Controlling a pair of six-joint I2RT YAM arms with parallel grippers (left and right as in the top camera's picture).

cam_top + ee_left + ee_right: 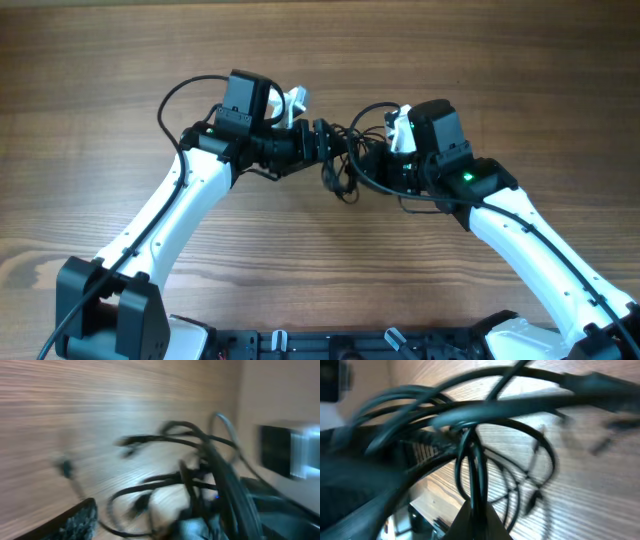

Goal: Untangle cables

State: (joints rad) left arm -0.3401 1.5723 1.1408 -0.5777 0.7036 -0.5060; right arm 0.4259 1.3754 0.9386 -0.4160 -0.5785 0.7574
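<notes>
Right wrist view: right hand [476,516] pinches the cables [485,407]; left hand [322,140] stands spread among them.

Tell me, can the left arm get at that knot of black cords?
Probably yes: the left claw sits right at the cords with nothing between, though the right claw has them pinched.

left end effector [325,142]: open | right end effector [372,160]: closed
</notes>
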